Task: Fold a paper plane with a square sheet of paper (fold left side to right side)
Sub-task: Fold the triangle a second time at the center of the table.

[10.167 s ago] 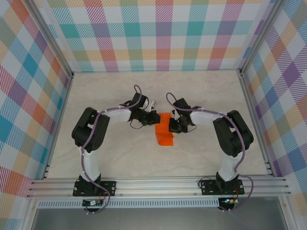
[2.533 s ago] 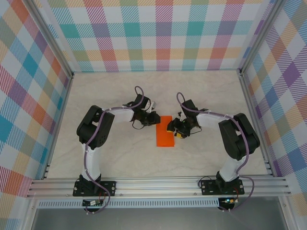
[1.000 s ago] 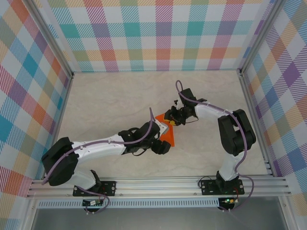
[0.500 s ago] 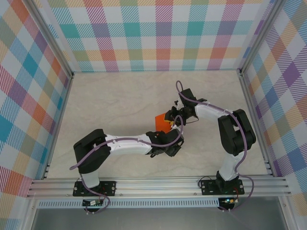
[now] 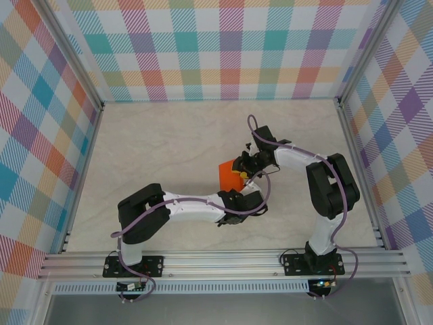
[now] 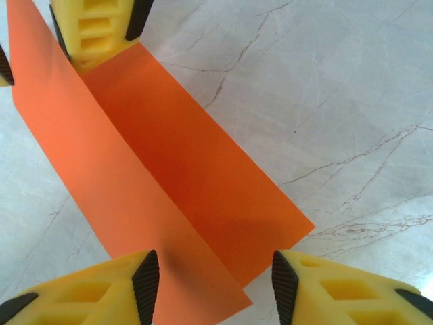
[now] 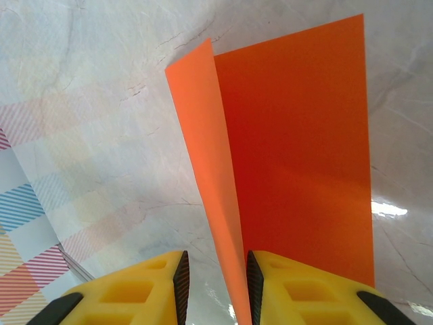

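The square sheet of paper (image 5: 227,172) is bright orange and lies mid-table, half folded into a V. One half lies flat and the other stands up along a centre crease (image 6: 183,149). My left gripper (image 5: 238,202) sits at the sheet's near end. In the left wrist view its jaws (image 6: 215,288) are open, straddling the crease end without pinching it. My right gripper (image 5: 245,166) is at the far end. Its jaws (image 7: 216,288) stand narrowly open around the raised flap (image 7: 203,149), which leans on the right pad (image 7: 252,284). A gap shows beside the left pad.
The marbled tabletop (image 5: 155,142) is closed in by plaid walls (image 5: 223,47) on three sides and an aluminium rail (image 5: 223,261) at the near edge. The left arm stretches low across the table in front of the paper.
The left arm has swung round to the paper's near end and its jaws have opened wider. The paper's left half has come up into a standing flap. The right gripper has risen and shifted slightly toward the far side.
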### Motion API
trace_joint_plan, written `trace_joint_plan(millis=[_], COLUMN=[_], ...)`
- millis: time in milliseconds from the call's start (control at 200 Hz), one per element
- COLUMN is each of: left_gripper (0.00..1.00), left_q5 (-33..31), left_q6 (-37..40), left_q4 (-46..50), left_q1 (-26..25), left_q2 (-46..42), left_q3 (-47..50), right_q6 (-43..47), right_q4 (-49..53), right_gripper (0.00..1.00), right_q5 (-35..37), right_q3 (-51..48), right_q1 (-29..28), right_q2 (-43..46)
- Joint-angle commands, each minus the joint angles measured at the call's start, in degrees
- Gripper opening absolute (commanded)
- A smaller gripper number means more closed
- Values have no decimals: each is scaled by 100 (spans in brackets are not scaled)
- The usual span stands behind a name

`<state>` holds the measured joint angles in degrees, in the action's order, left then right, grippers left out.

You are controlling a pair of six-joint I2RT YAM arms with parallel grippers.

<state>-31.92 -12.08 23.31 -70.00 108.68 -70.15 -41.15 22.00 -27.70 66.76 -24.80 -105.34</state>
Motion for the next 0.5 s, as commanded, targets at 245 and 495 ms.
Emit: trace_joint_plan(millis=[245, 495], left_gripper=[15, 2], left_q5=[-226, -144], left_q6=[-118, -422], left_q4=[73, 111], left_q1=[-105, -111], left_q2=[-137, -254], left_q3=[-78, 17], right_q6=[177, 344], right_q4=[215, 276], right_gripper=[31, 35], right_q5=[41, 98], right_q3=[149, 270], right_q1=[13, 19], right_q2=[-88, 13])
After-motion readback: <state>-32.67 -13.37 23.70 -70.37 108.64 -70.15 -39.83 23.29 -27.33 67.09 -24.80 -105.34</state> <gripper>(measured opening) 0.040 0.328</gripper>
